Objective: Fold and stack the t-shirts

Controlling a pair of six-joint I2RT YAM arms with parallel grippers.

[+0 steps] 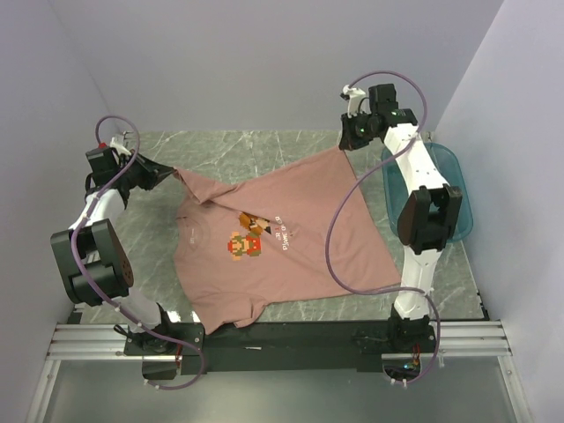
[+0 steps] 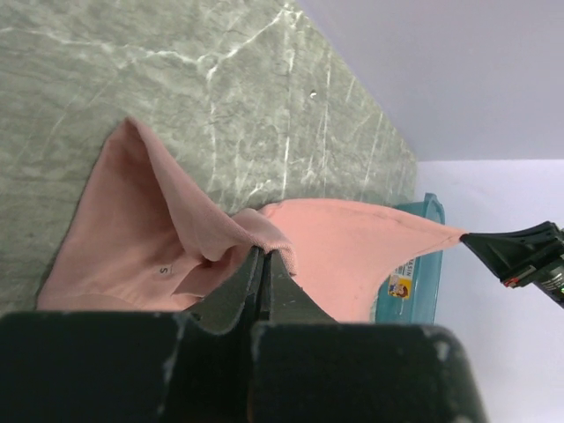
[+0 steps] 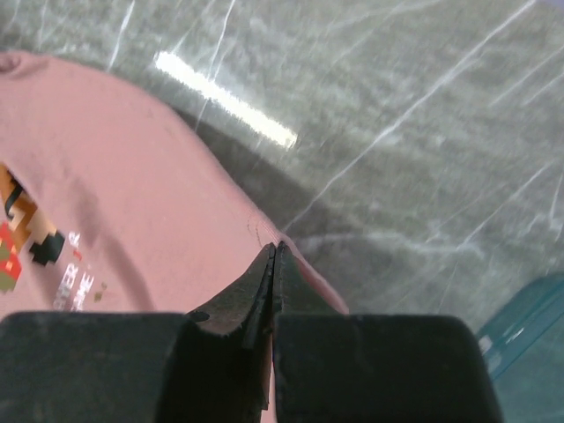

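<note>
A dusty-pink t-shirt [image 1: 291,273] with an orange-brown pixel figure [image 1: 246,244] lies chest-up on the marble table, its far edge lifted and stretched between both grippers. My left gripper [image 1: 171,173] is shut on a bunched corner of the shirt at the far left; in the left wrist view the fabric [image 2: 132,229] folds around the closed gripper [image 2: 263,252]. My right gripper [image 1: 347,146] is shut on the shirt's far right corner. In the right wrist view this gripper [image 3: 275,248] pinches the hem of the shirt [image 3: 132,194].
A translucent teal tub [image 1: 458,189] stands at the right edge of the table, behind the right arm, also seen as the tub [image 2: 423,264] in the left wrist view. Grey walls close in the table [image 1: 247,145] on three sides. A purple cable [image 1: 331,251] hangs over the shirt.
</note>
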